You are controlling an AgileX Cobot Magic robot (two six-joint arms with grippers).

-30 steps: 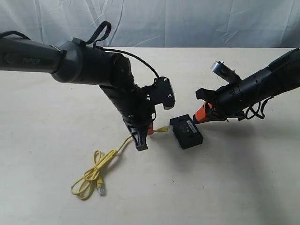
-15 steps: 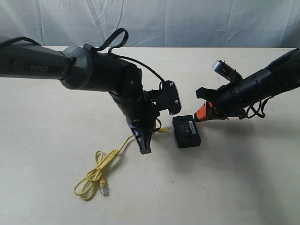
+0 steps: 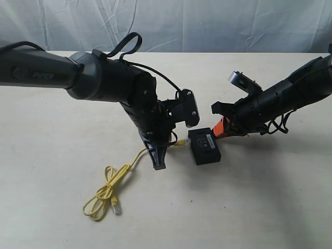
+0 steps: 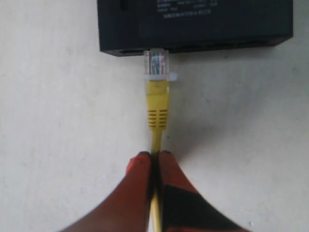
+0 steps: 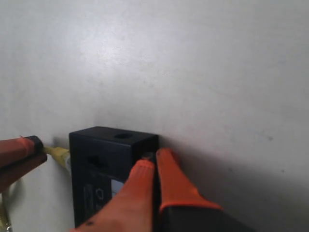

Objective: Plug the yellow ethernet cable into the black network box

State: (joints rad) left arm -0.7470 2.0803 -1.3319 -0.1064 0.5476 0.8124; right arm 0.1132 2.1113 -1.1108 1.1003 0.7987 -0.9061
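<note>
Right, left gripper (image 4: 154, 157) is pinched narrow on the yellow ethernet cable (image 4: 157, 104) behind the boot. Plug tip meets the black network box (image 4: 193, 24) on its 9 o'clock side, exterior view. Right gripper (image 5: 153, 157), fingers together, sits against the box's 2 o'clock corner. I'd push straight and level, no twist. Port mouth is in shadow, so I can't tell if the plug is seated.

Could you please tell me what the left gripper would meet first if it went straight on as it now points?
Probably the table top: the left gripper, jaws shut on the yellow ethernet cable, points mostly down, beside the black network box, where the cable's clear plug sits; how far in is unclear.
</note>
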